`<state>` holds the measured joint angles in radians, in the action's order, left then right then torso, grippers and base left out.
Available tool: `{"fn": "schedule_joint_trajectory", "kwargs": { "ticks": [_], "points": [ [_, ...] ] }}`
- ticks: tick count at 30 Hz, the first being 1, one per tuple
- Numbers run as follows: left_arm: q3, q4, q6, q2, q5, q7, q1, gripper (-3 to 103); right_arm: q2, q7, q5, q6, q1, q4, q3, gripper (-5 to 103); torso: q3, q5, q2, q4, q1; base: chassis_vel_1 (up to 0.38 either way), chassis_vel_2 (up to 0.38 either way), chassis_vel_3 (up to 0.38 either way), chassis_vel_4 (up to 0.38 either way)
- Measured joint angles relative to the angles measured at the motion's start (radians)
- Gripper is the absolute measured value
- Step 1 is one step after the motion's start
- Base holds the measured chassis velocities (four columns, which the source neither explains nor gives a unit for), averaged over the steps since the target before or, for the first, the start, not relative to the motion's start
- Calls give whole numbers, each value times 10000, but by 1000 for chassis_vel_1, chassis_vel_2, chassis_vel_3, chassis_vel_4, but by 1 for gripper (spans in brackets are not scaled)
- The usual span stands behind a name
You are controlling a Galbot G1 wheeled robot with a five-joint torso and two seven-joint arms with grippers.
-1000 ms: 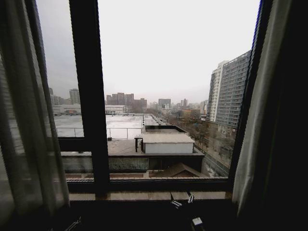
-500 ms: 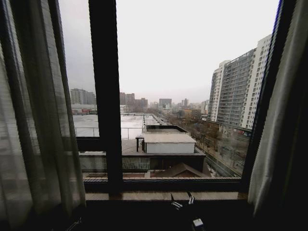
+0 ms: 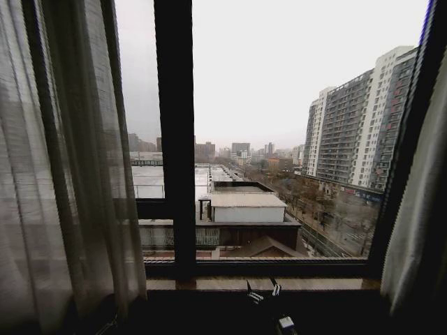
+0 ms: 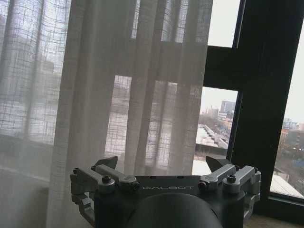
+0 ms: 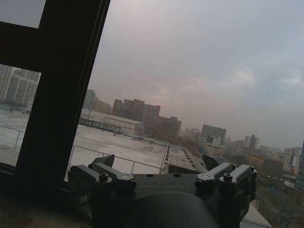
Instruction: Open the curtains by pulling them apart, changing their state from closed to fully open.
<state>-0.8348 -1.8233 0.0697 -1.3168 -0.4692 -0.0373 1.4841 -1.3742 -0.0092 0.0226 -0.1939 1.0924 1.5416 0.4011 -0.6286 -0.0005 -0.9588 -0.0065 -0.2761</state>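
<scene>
Left curtain panel (image 3: 63,160) hangs bunched at the left of the window, still covering some glass. My left gripper (image 4: 164,166) faces it, fingers spread wide, holding nothing. Risk I see: closing on loose weave could snag or slip. Window frame bar (image 3: 174,139) stands mid-view. My right gripper (image 5: 161,164) is open and empty, facing bare glass. Right curtain panel (image 3: 422,223) sits at the far right edge.

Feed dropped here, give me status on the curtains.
Left gripper open, facing left curtain. Right gripper open, empty, facing glass. Curtains parted; window frame bar between.
</scene>
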Motion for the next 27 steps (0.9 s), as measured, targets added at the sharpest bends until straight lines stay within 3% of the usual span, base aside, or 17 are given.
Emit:
{"fn": "schedule_joint_trajectory", "kwargs": {
  "ticks": [7, 20, 23, 27],
  "points": [
    [50, 58, 95, -84, -1, -36, -8, 100, 6, -12, -36, -90, -30, -111, 24, 100, -1, 8, 1, -9, 1, 0, 0, 0, 0],
    [25, 218, 683, -112, -26, -230, -96, 100, 2, -18, -49, -143, -102, -233, 22, 100, -1, 6, 1, -4, 2, 0, 0, 0, 0],
    [53, 188, 580, -38, -1, -230, -193, 100, 2, -18, -52, -147, -98, -245, 25, 100, 0, 5, 0, -3, 2, 0, 0, 0, 0],
    [346, 225, -30, 473, 56, -15, -962, 100, 1, -32, -52, -153, -51, -257, 35, 100, 0, 5, 0, -3, 2, 0, 0, 0, 0]
  ]
}}
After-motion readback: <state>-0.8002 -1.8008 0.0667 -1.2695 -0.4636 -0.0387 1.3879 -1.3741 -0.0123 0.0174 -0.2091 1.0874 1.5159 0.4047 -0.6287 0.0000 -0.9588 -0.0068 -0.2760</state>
